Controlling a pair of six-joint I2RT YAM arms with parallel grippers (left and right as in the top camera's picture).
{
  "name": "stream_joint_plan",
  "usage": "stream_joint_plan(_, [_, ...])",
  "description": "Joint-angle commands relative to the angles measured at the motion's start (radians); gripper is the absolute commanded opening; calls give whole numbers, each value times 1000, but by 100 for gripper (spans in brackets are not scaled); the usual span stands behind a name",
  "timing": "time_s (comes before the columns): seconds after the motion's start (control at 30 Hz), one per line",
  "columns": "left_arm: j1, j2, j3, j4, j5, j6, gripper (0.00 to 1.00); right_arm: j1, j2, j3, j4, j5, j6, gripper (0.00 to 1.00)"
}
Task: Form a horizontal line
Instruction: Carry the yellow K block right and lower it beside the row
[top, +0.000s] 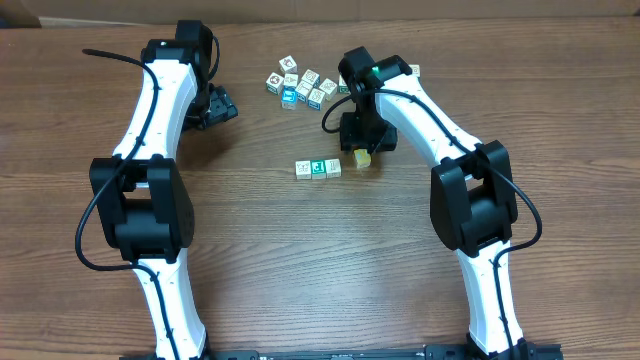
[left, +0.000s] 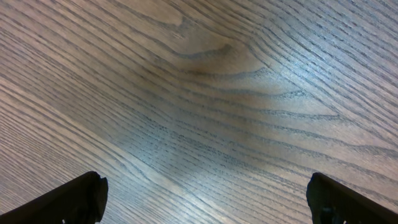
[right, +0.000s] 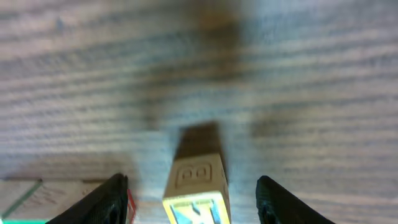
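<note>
The horizontal line (top: 318, 168) lies mid-table as three touching picture cubes: white, teal-green, white. A yellow-faced cube (top: 363, 158) stands just right of them, a small gap away and slightly farther back. My right gripper (top: 362, 148) hangs over that cube. In the right wrist view the cube (right: 198, 180) stands between the open jaws of the right gripper (right: 196, 205) with wood showing on both sides, touching neither finger. The row's nearest cube (right: 37, 196) shows at the lower left. My left gripper (left: 205, 199) is wide open over bare wood.
An irregular cluster of several similar cubes (top: 300, 85) lies at the back of the table, just left of my right arm's wrist. My left gripper (top: 215, 105) rests at the back left, well away from the cubes.
</note>
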Motion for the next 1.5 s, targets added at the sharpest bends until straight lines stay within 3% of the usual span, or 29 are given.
stream_joint_plan(0.0, [-4, -21, 21, -2, -10, 5, 100, -5, -39, 3, 31, 27, 3, 63])
stream_joint_plan(0.4, [-4, -21, 21, -2, -10, 5, 100, -35, -39, 3, 100, 159, 8, 61])
stream_joint_plan(0.5, [-4, -21, 21, -2, -10, 5, 100, -57, -39, 3, 75, 158, 8, 55])
stream_joint_plan(0.8, [-4, -21, 21, -2, -10, 4, 100, -98, -39, 3, -4, 147, -3, 14])
stream_joint_plan(1.03, [-5, -21, 21, -2, -10, 4, 100, -98, -39, 3, -30, 28, -79, 12])
stream_joint_plan(1.47, [-4, -21, 21, -2, -10, 4, 100, -90, -39, 3, -84, -42, -84, 13])
